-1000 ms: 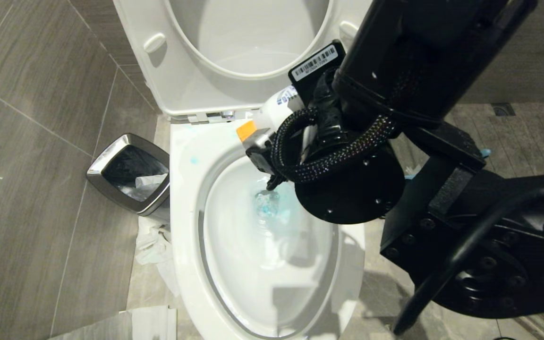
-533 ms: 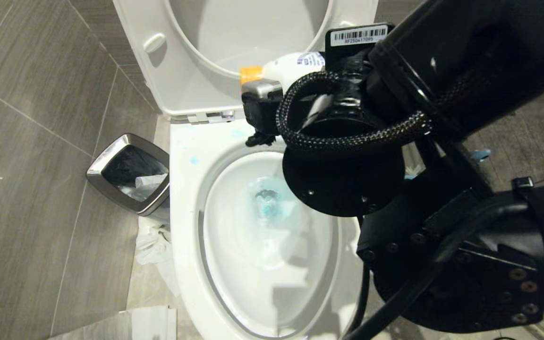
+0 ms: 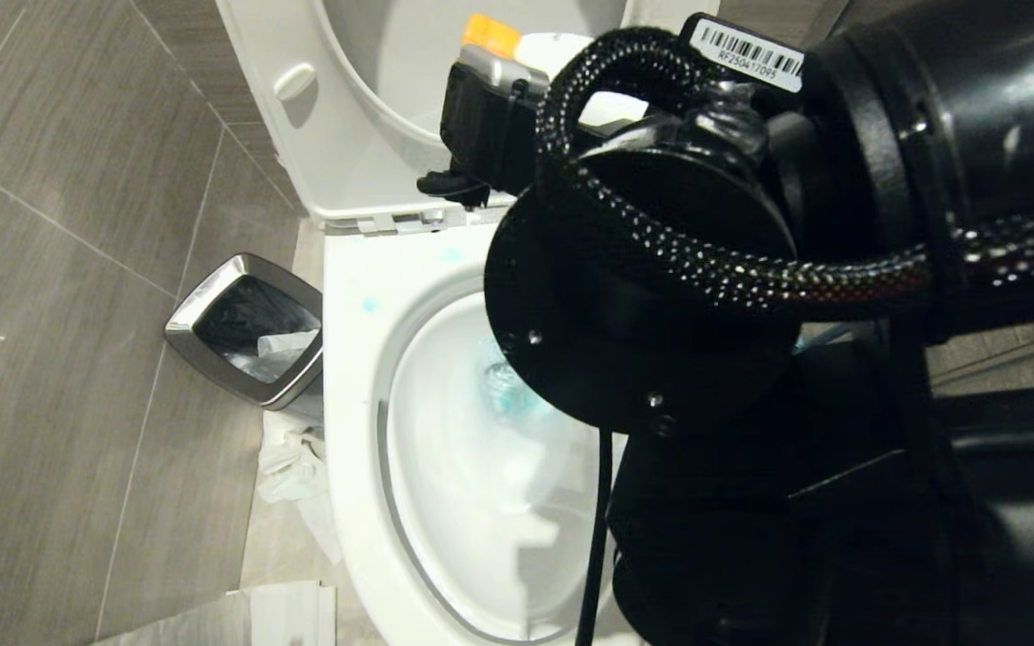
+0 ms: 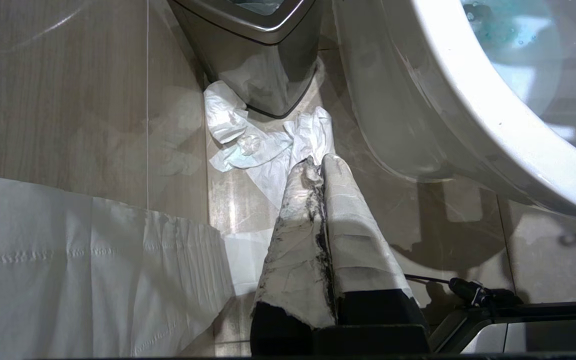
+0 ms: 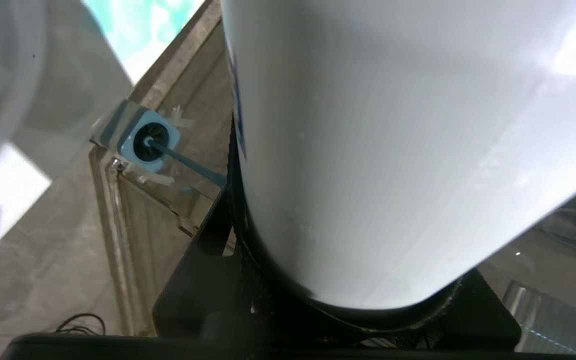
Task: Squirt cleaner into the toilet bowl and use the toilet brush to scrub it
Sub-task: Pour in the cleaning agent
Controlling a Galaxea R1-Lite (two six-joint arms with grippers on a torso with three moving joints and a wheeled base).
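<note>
While your right pincer (image 3: 526, 67) grips the cleaner (image 3: 562, 54), blue liquid already sits in the toilet bowl (image 3: 355, 377).
You hold the bottle raised near the lifted lid, orange cap away from the water — likely done squirting; the toilet brush (image 5: 168, 152) waits in its base on the floor. Your left pincer (image 4: 320, 165) hangs pressed together — parked low beside the bowl.
</note>
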